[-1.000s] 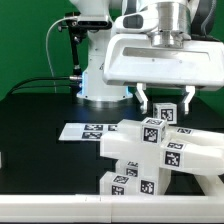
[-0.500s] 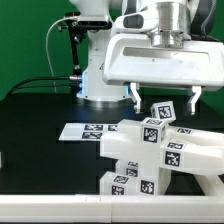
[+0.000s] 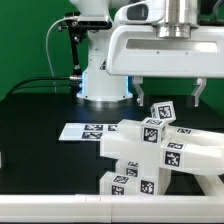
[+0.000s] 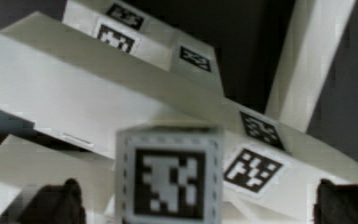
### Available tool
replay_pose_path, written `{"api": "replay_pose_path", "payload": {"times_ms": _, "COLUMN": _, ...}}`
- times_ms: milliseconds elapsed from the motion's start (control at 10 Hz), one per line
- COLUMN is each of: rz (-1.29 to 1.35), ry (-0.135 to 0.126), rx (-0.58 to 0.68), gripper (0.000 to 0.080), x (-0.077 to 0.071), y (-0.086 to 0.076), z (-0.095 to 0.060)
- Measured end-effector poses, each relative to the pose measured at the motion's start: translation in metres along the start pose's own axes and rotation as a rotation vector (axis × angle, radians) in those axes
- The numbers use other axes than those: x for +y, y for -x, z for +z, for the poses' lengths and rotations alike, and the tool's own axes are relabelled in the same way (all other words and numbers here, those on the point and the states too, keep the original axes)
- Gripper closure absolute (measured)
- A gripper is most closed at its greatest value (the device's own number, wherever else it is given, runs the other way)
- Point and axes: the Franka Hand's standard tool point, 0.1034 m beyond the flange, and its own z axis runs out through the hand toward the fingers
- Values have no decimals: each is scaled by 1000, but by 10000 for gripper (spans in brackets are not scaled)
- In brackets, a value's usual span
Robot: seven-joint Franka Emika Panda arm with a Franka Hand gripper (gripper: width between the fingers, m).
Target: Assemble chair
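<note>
Leftmost in the exterior view: black cables point(image 3: 40, 85) trailing across the dark table point(image 3: 30, 115) toward the robot base point(image 3: 100, 85). Next, marker board point(image 3: 85, 130) lying flat, its right end hidden behind the chair point(image 3: 160, 150). Further right, chair assembly resting on the table at lower right: white blocky bars stacked and crossed, black-and-white tags on many faces, a small tagged cube point(image 3: 161, 112) tilted on top. Directly above that cube, gripper point(image 3: 170, 93) spread wide, fingers apart on either side, gripping nothing. Wrist view: cube's tag point(image 4: 167, 180) between dark fingertips point(image 4: 60, 200).
</note>
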Motion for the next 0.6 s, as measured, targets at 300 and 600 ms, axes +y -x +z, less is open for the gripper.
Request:
{"api": "replay_pose_path", "payload": {"times_ms": 300, "rz": 18, "ry": -12, "rx": -106, "gripper": 151, "x": -1, "y": -8, "z": -4}}
{"api": "replay_pose_path", "payload": {"times_ms": 600, "rz": 18, "ry": -3, "rx": -87, "gripper": 151, "x": 3, "y": -7, "z": 3}}
